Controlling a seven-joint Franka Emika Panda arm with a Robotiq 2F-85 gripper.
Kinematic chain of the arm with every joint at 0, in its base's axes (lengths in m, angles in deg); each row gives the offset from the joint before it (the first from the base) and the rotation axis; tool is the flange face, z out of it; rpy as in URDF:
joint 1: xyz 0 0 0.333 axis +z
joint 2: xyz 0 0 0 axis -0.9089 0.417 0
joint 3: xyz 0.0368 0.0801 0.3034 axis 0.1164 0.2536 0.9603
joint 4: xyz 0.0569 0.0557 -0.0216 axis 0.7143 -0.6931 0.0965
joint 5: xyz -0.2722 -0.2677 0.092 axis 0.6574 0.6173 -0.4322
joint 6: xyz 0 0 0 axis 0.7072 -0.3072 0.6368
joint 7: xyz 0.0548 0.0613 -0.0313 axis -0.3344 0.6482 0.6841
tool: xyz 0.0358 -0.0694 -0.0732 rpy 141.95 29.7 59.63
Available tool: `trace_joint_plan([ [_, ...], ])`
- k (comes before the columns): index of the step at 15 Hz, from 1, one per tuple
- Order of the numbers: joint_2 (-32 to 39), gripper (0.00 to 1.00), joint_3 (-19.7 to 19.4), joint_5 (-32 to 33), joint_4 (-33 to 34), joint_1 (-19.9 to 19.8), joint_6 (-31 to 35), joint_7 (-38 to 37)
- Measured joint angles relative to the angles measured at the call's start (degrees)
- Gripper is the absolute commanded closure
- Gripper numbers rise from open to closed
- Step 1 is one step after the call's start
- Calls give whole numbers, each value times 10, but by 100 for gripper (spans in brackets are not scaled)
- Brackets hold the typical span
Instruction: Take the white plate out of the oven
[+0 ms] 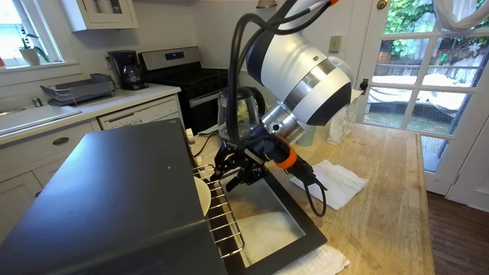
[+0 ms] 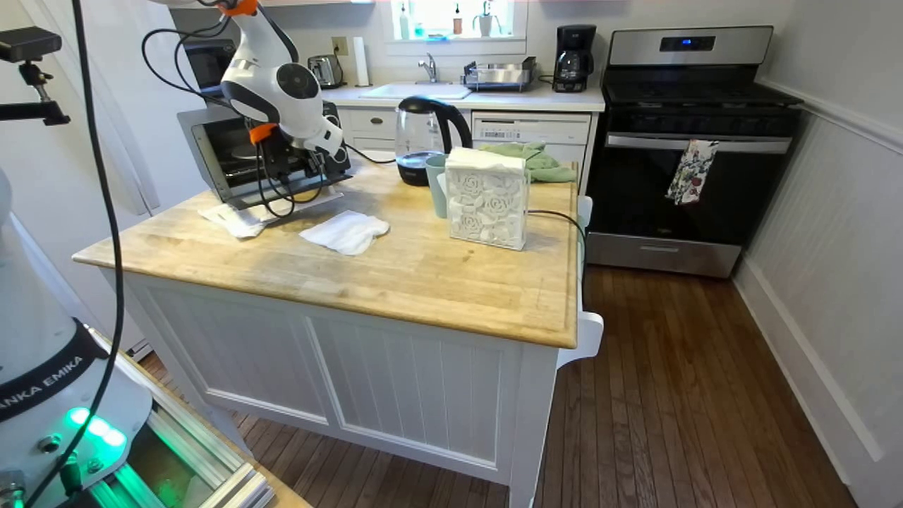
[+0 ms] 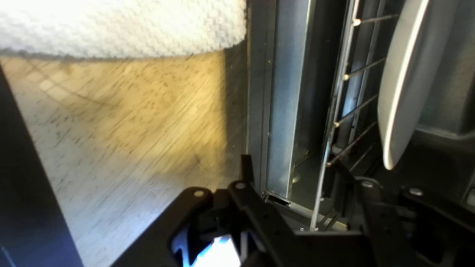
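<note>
The oven (image 1: 126, 183) is a dark grey box with its glass door (image 1: 263, 198) folded down; it also stands at the table's far end in an exterior view (image 2: 201, 152). The wire rack (image 1: 226, 217) sticks out of its mouth. The white plate (image 1: 204, 195) rests on the rack, mostly hidden under the oven top; in the wrist view the plate (image 3: 402, 89) shows edge-on at the upper right. My gripper (image 1: 222, 183) is open and empty at the oven mouth. In the wrist view its fingers (image 3: 293, 165) lie either side of the rack's front wire, apart from the plate.
A white paper napkin (image 1: 336, 183) lies beside the door. A white cloth (image 1: 321, 263) lies under the door. The glass kettle (image 2: 417, 141), a green mug (image 2: 437, 187) and a white napkin holder (image 2: 487, 201) stand on the table. The oven top overhangs the plate.
</note>
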Motion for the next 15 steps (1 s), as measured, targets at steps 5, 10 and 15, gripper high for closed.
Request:
trace_joint_plan([
  [5, -8, 48, 0, 0, -7, 1, 9, 12],
  [10, -17, 30, 0, 0, -16, 3, 24, 19],
  [15, -18, 20, 0, 0, -26, 4, 36, 26],
])
